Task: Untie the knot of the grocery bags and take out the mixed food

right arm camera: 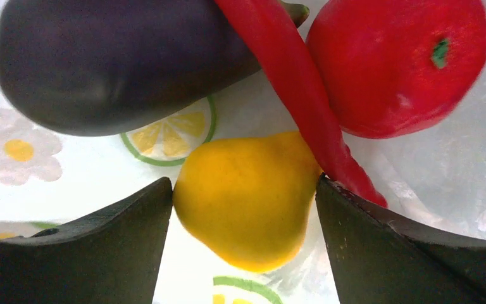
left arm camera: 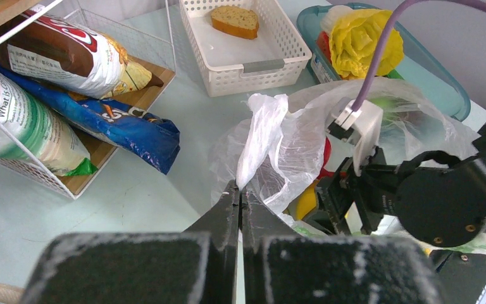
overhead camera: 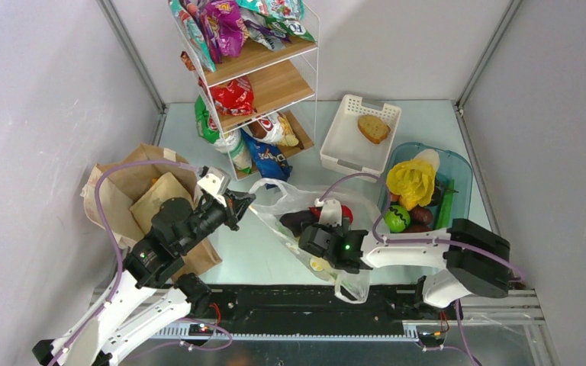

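Your left claw (left arm camera: 239,190) is pinched shut on the bag (left arm camera: 291,139) rim, likely to hold its mouth open on the worktop (left arm camera: 164,158). Inside the bag, your right claw (right arm camera: 243,183) gapes wide, straddling the pear (right arm camera: 243,215) but not closed on it. The pear's long axis runs between the jaws, away from the wrist.

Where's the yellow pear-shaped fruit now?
Right wrist view, centre: the yellow pear-shaped fruit sits between the fingers of the right gripper inside the clear plastic bag, below the purple eggplant, beside the long red chili.
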Tool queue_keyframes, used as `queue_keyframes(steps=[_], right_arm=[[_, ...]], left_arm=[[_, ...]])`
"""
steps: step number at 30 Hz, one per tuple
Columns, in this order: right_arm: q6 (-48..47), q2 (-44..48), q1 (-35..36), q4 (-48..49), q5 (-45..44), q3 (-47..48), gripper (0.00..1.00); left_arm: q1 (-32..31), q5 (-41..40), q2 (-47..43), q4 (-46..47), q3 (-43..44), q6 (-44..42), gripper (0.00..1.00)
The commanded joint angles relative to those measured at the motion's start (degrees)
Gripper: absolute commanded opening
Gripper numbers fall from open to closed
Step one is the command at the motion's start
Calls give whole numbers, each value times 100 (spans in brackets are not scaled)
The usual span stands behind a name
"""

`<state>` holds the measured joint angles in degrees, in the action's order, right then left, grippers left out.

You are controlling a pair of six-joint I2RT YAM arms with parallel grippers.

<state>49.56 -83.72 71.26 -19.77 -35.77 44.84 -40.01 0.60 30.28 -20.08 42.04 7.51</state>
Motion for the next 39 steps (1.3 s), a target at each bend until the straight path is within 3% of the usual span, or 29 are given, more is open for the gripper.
queue_keyframes(steps=[1,5,9,17,30,39], right_arm=[[144,-430,-86,408,-264,-11,87],[118,-750,-164,639,-199,-15,83],[76,-763,-149,662,-167,-14,62],[-397,-8,210,966,-274,-288,48],[-2296,2768,1733,1152,-1442,-437,45],[-3245,3744,1838,2126,-1239,-551,45]], left_arm=[[-9,-38,-3,115,29,-47,0],[-13,-41,4,110,25,-48,0],[-10,-41,17,109,24,-48,0],[-11,-38,5,110,27,-48,0],[-13,-41,-4,102,32,-54,0],[-18,-42,45,103,16,-56,0]])
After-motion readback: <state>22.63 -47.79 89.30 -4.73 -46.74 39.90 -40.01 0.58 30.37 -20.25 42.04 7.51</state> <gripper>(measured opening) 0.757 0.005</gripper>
